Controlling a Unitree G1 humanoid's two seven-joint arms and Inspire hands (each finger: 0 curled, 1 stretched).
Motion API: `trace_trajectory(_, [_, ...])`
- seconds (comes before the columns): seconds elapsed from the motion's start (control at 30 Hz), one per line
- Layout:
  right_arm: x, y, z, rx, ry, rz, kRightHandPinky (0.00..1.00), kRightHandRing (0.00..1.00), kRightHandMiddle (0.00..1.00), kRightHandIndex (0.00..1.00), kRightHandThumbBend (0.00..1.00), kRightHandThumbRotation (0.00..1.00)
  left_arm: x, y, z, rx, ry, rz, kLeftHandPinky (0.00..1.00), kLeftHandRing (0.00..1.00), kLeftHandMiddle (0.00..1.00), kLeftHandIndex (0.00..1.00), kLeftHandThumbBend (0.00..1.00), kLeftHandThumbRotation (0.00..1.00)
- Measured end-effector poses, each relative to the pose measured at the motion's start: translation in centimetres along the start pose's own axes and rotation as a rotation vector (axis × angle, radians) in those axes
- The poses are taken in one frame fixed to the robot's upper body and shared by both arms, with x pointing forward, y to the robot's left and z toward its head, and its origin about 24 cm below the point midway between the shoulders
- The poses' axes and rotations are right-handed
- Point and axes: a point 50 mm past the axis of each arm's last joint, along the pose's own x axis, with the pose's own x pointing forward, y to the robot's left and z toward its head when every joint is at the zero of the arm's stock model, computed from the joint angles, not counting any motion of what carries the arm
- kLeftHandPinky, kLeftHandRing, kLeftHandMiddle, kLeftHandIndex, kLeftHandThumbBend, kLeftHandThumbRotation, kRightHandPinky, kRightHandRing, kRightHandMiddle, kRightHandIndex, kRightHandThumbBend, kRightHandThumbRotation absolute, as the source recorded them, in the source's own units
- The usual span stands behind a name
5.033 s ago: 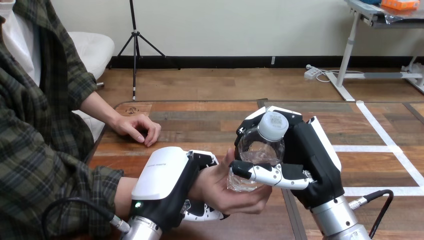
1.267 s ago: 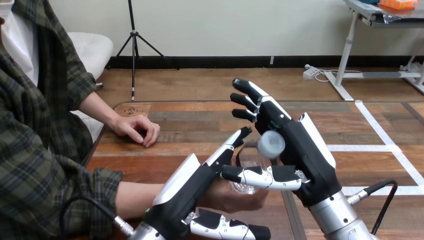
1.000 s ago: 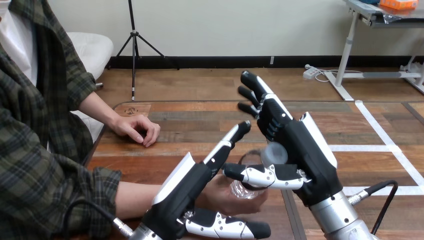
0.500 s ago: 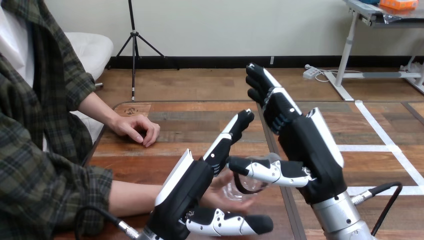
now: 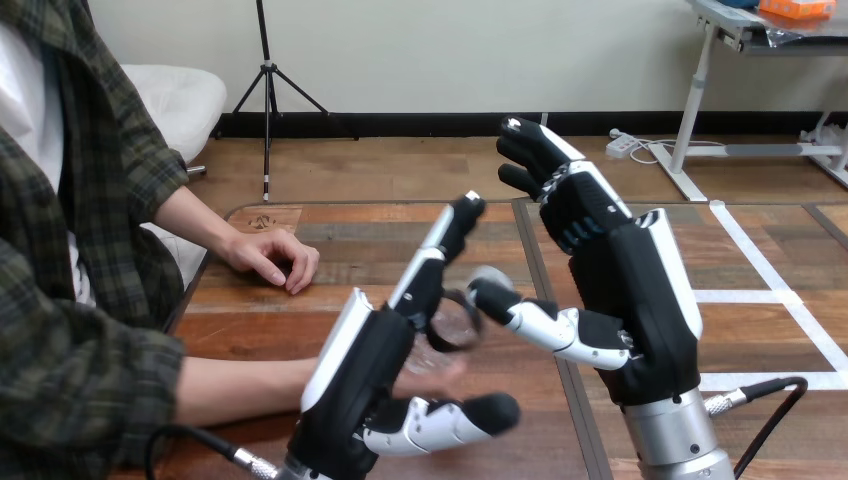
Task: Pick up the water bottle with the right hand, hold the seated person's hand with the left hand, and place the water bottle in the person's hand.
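Two robot hands are seen, both open. The left hand (image 5: 362, 372), black with a white shell on its back, is held edge-on with its fingers stretched straight up and away and its thumb thrust out to the right; nothing is gripped by it. The right hand (image 5: 628, 290) is raised beside it, its fingers straight and pointing upward, its thumb reaching leftward toward the bottle; nothing is enclosed by it either.

Between the two hands one clear plastic water bottle (image 5: 453, 324) is seen, lying tilted with its white cap (image 5: 489, 276) toward the right hand's thumb. Its transparent body is partly hidden behind the left hand's fingers. It is cradled in the person's upturned hand (image 5: 444, 371), whose forearm runs in from the view's left, low over the table. Whether that hand is touched by the robot's left hand cannot be told, since most of it is covered.

A second hand of the person (image 5: 274, 256) is rested palm down on the brown wooden plank table (image 5: 350, 235), further back and well apart from the bottle.
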Motion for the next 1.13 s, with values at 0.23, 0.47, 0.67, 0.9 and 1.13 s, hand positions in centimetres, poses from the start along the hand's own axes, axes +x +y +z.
trace_trajectory(0.23, [-0.2,0.1,-0.1,0.004,-0.014,-0.035,0.81,0.85,0.86,0.79,0.63,0.39,0.0,0.0,0.2,0.011,-0.043,0.076,1.00,0.98,0.96,0.97,0.93,0.90])
trace_trajectory(0.47, [-0.5,0.2,-0.3,0.007,-0.023,-0.063,0.78,0.83,0.84,0.75,0.62,0.43,-0.1,-0.2,0.4,0.059,-0.088,0.187,0.93,0.90,0.90,0.94,0.85,0.98])
trace_trajectory(0.67, [-0.7,0.1,-0.5,0.008,-0.022,-0.083,0.74,0.80,0.81,0.72,0.58,0.44,-0.2,-0.3,0.4,0.093,-0.111,0.257,0.87,0.86,0.88,0.93,0.90,1.00])
trace_trajectory(0.9, [-1.0,0.1,-0.7,0.012,-0.022,-0.115,0.69,0.77,0.79,0.70,0.53,0.43,-0.6,-0.3,0.2,0.127,-0.107,0.279,0.83,0.83,0.85,0.92,0.91,1.00])
trace_trajectory(1.13, [-1.3,0.1,-0.9,0.017,-0.020,-0.143,0.66,0.75,0.77,0.69,0.51,0.42,-0.7,-0.4,0.1,0.144,-0.101,0.298,0.80,0.81,0.83,0.91,0.90,1.00])
